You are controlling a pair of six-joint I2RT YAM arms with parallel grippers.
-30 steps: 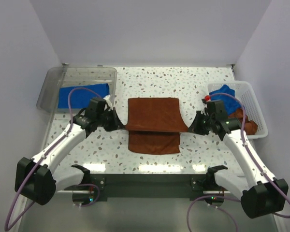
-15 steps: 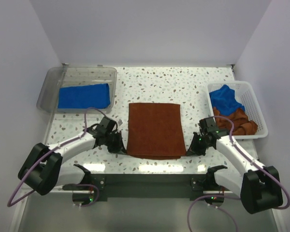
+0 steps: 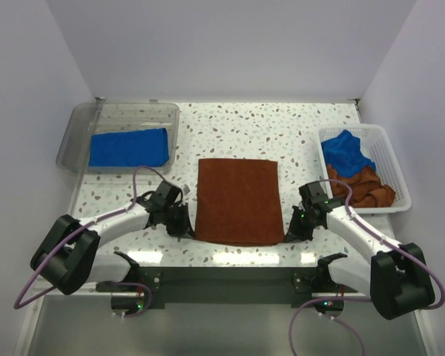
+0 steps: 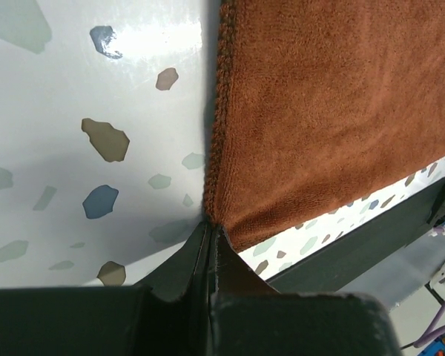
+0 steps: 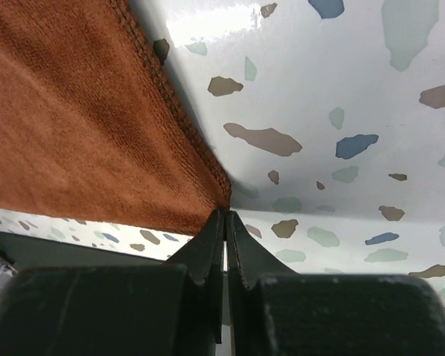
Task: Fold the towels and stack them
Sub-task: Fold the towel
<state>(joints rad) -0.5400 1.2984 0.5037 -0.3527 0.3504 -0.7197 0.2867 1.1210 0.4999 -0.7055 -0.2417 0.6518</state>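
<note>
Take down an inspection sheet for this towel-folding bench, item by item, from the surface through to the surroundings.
Surface: speckled table, glossy.
Job's things: brown towel spread flat at the centre, its near edge by the table's front; blue towel lying in the clear tray, far left; heaped towels, blue and brown, in the white basket, far right.
Clutter: nothing seen.
Grippers: left tool shut on the brown towel's near left corner; right tool shut on its near right corner.
Cables: purple cables running along both arms, apart from the towels.
Surroundings: plain white walls on three sides.
</note>
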